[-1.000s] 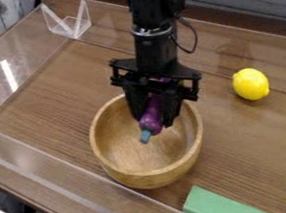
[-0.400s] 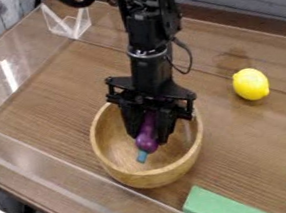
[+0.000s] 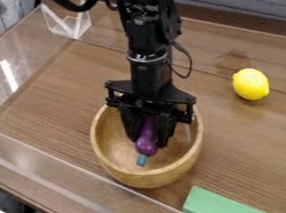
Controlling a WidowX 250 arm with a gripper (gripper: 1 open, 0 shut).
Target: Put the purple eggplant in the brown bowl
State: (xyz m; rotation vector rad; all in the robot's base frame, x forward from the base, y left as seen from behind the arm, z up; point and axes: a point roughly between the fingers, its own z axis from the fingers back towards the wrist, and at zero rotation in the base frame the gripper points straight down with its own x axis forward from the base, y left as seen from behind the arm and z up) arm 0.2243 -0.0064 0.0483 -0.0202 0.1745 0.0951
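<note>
Btw, lemon [image 3: 251,84] & green block [image 3: 223,206] near bowl [image 3: 153,171].

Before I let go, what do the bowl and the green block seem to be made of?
The bowl looks like wood with a smooth, fairly matte finish, going by its even light-brown tone and thick rounded rim. The green block could be painted wood or plastic: it shows one flat, even color, and the look doesn't settle which.

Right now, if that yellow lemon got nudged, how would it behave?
The lemon would probably roll, since it looks rounded and lies on the flat tabletop. Its slightly pointed end might make it wobble off in a curve. Its smooth-looking skin suggests it could be somewhat slippery.
</note>
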